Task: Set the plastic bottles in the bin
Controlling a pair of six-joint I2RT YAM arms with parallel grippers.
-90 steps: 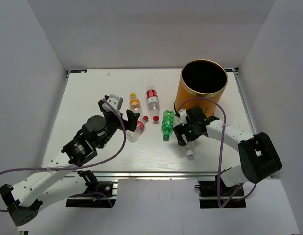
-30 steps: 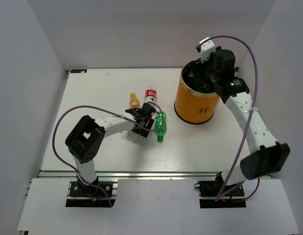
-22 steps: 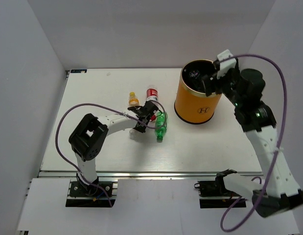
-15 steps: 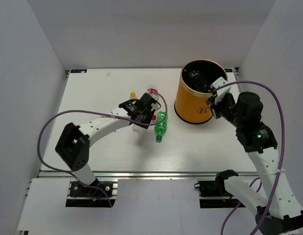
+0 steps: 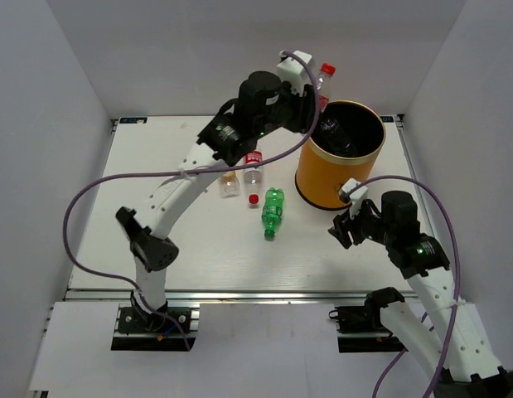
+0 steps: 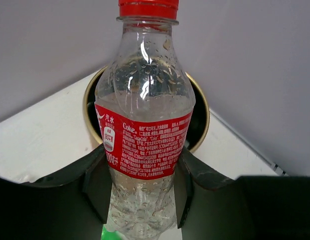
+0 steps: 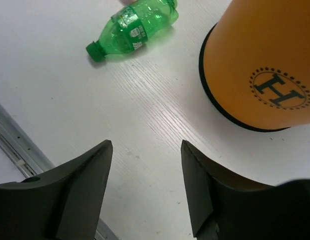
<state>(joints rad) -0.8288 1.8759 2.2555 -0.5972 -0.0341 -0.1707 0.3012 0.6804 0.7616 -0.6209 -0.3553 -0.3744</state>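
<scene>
Held bottle [image 6: 144,135]: clear, with a red label and a red cap, upright in the air just over the far-left rim of the bin, not yet inside.
Bin [image 5: 318,174]: stands at the far right corner of the bench. A dim shape shows against its black inside, too dark to name.
Left pincer [image 5: 316,87]: clenched on the held bottle's lower body, its arm raised high over the bench.
Green bottle [image 5: 273,211]: lies on its side mid-bench, left of the bin, cap toward the near edge.
Red-label bottle [image 5: 254,162]: on the bench beyond the green bottle, under the left arm.
Half-hidden bottle [image 5: 229,184]: just left of the red-label bottle, partly covered by the arm.
Red cap [image 5: 254,199]: on the neck of the red-label bottle.
Right pincer [image 7: 147,200]: released, nothing between its jaws, low over the bench near the bin's base.
Progress: one bottle looks ready to drop, and at least three wait on the bench. I judge the task about half done at best.
</scene>
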